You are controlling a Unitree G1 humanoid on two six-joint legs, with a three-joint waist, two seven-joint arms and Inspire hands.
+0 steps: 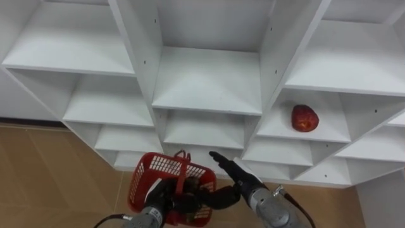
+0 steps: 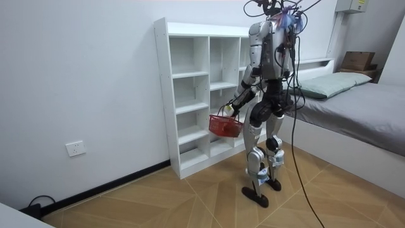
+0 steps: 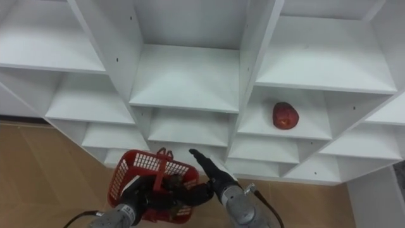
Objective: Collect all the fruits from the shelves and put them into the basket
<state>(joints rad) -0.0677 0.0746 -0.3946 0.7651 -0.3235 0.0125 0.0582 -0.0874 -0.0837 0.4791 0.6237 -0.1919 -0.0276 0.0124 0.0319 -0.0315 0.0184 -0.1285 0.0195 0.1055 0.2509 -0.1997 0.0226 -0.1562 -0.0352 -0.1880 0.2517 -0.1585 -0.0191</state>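
White closet (image 1: pixel 209 82) compartments rose over a wood floor (image 1: pixel 50 171), with a bed (image 2: pixel 354 101) close by. One red fruit (image 1: pixel 304 118) — an apple, by the look of it — lay alone on a shelf just right of the middle column, well apart from both hands. It looked firm, smooth-skinned and light, likely to roll or bruise if knocked. I would cup it from the front and above, with the fingers round its widest part. Lower down, the right hand (image 1: pixel 237 174) hung beside the red basket (image 1: pixel 158 171), fingers straight and holding nothing. The left hand (image 1: pixel 161 196) — fingers curled — carried that basket by its handle, near the closet's lower shelves. What the basket held I could not tell.
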